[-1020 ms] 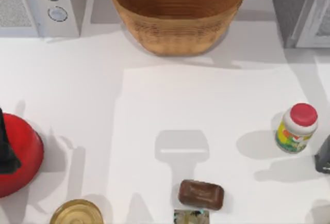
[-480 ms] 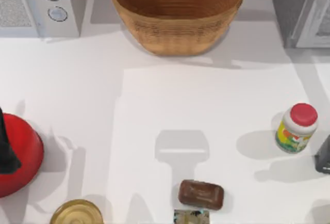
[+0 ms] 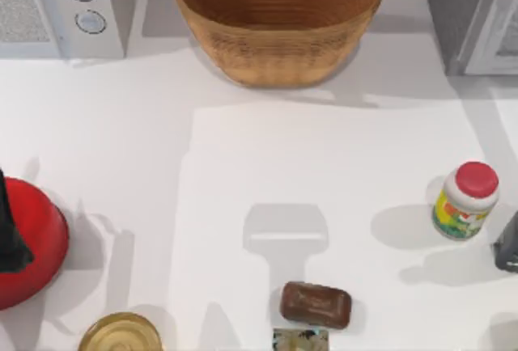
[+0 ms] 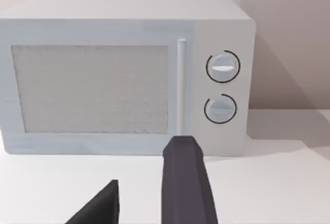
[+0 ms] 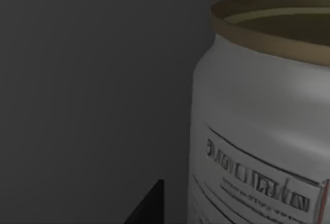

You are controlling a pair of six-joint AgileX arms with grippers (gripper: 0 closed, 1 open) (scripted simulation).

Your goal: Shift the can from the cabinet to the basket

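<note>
The can, white-labelled with a dull gold rim, stands upright and very close in the right wrist view, against the cabinet's dark inner wall. One dark fingertip of my right gripper shows just beside the can; the other finger is hidden. From above, the grey speckled cabinet stands at the back right. The wicker basket sits at the back centre with nothing visible inside. My left gripper is open and idle, facing the microwave.
The microwave stands at the back left. A red-capped bottle and a dark object are at the right. A brown bar, a gold-topped tin and a red round object lie along the front.
</note>
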